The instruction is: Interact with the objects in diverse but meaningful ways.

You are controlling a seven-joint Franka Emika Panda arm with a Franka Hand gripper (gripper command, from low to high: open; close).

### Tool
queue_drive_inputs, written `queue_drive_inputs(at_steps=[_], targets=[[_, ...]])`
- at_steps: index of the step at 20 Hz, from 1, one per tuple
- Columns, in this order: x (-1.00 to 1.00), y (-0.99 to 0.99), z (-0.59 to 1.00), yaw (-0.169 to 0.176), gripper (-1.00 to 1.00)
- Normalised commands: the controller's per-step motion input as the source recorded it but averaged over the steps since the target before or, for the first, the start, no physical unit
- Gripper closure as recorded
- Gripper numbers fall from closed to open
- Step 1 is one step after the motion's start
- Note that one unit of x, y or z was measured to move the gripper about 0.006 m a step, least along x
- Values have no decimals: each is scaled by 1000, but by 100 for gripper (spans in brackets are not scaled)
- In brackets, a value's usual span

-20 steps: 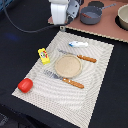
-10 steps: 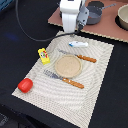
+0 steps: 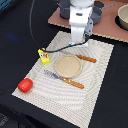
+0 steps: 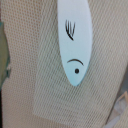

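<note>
Arm moved lower over placemat [image 3: 95, 80]; both views show white fish [image 4: 76, 40]; end effector [image 3: 79, 42] state unclear.

Red tomato [image 3: 25, 84]; yellow block [image 3: 44, 56] with red marks; tan plate [image 3: 68, 66]; beige woven mat [image 3: 95, 95]; pale fish-shaped piece [image 4: 76, 35] with black markings; white arm [image 3: 80, 17].

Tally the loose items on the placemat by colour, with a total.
Red: 1, tomato
Yellow: 1, block
Tan: 1, plate
Brown-handled: 2, fork and utensil
White: 1, fish, seen in the wrist view
Total: 6
</note>
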Motion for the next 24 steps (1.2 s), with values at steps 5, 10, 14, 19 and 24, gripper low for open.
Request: queue_drive_inputs(at_steps=[5, 10, 14, 19, 24], targets=[[-5, 41, -323, 100, -100], [199, 90, -173, 17, -100], [231, 66, -162, 0, 100], [160, 14, -245, 0, 100], [157, 17, -242, 0, 100]])
